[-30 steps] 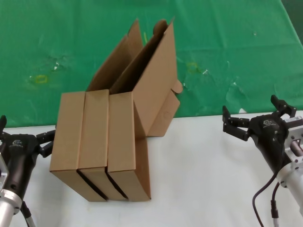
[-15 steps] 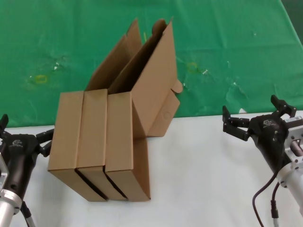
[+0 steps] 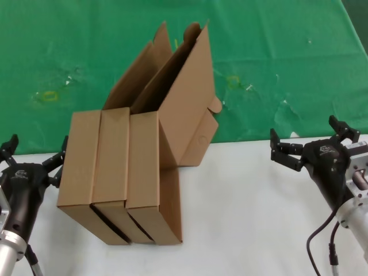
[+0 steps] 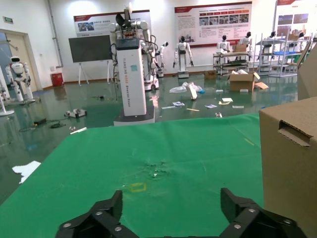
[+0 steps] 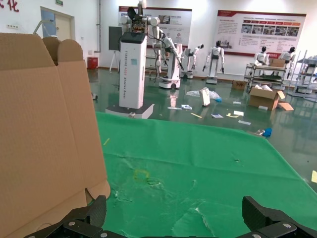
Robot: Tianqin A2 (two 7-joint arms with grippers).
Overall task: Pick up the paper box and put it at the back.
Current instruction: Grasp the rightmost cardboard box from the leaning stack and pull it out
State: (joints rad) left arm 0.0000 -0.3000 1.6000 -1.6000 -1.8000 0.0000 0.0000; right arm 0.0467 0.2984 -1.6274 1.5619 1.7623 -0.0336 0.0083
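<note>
The shallow brown corrugated cardboard box (image 3: 77, 167) sits just beside the left gripper's (image 3: 34, 155) spread fingers (right gripper (image 3: 310, 138) open, idle); a one-sided grip might topple its neighbouring brown boxes (image 3: 138, 172).

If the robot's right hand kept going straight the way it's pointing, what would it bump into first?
Probably nothing soon. The right end effector is open and points out over the green cloth; the cardboard box stands off to its side. Depth is hard to judge.

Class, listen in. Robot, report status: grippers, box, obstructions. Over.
Left gripper open beside the paper box. Right gripper open, off right. Box ungrasped, on white tabletop. Two neighbouring boxes pressed alongside.
</note>
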